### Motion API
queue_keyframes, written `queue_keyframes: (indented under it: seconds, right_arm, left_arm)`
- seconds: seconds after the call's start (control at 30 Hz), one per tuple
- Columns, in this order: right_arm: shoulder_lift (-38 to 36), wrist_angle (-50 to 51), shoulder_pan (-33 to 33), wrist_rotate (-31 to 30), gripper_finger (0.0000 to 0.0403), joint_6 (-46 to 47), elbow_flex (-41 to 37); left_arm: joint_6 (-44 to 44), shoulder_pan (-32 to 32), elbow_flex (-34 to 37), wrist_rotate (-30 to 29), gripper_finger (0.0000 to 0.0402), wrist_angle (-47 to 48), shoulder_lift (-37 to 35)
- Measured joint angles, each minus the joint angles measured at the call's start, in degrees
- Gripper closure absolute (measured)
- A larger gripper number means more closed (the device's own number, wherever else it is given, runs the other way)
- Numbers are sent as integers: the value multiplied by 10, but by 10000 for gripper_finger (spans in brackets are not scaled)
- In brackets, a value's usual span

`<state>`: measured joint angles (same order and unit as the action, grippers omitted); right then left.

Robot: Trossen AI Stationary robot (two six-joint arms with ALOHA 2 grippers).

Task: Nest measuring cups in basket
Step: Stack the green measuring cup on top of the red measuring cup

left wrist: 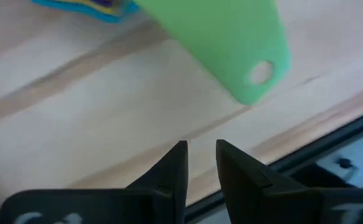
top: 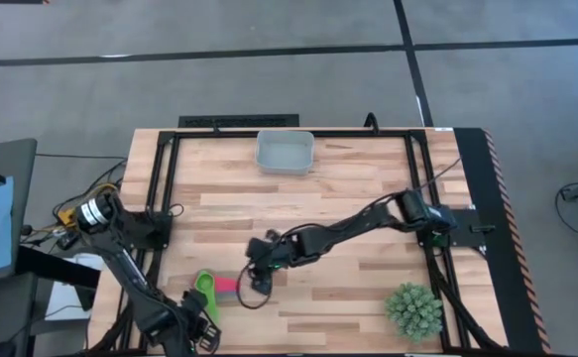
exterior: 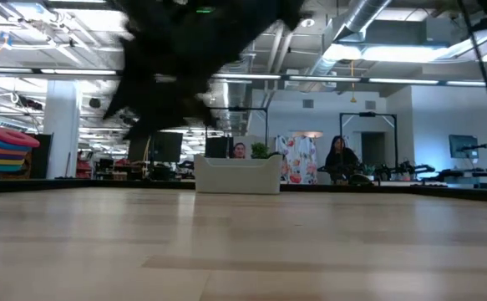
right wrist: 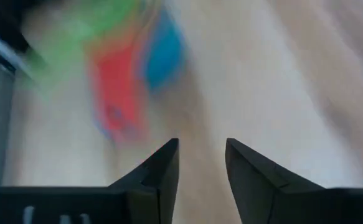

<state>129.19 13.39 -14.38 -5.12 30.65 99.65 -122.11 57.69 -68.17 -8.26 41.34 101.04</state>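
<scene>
The measuring cups (top: 215,289) lie in a small cluster near the table's front edge, left of centre. A green handle (left wrist: 231,50) with a hole at its end and a red handle (right wrist: 116,93) stick out flat on the wood. My left gripper (top: 201,327) hovers at the front edge just short of the green handle. Its fingers (left wrist: 200,163) stand narrowly open with only wood between them. My right gripper (top: 260,266) is just right of the cluster, open (right wrist: 201,155), with nothing between its fingers. The basket (top: 285,152) stands at the table's far edge.
A spiky green ball-shaped plant (top: 413,309) sits at the front right. The table's dark front edge (left wrist: 330,155) runs close under my left gripper. Bare wood lies between the cups and the basket (exterior: 237,176). People stand in the room beyond the table.
</scene>
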Motion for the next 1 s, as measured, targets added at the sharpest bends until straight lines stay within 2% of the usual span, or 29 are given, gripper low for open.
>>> queue_keyframes:
  seconds: [0.07, 0.13, 0.37, 0.73, 1.0]
  right_arm:
    - [22, -50, 0, 10, 254, -2, 6]
    - [28, -28, 0, 14, 259, -5, 6]
    - [53, -48, 0, 26, 273, -7, 13]
    - [59, -109, 11, 38, 282, -49, 14]
    - [69, -154, 16, 116, 283, -72, 14]
  left_arm:
    - [3, 0, 1, -13, 331, -4, 3]
    - [10, -9, -1, -15, 331, -3, 2]
    - [41, -32, 0, -33, 331, 2, -5]
    - [103, -71, 0, -30, 331, 0, -6]
    - [153, -104, 0, -27, 331, -4, -7]
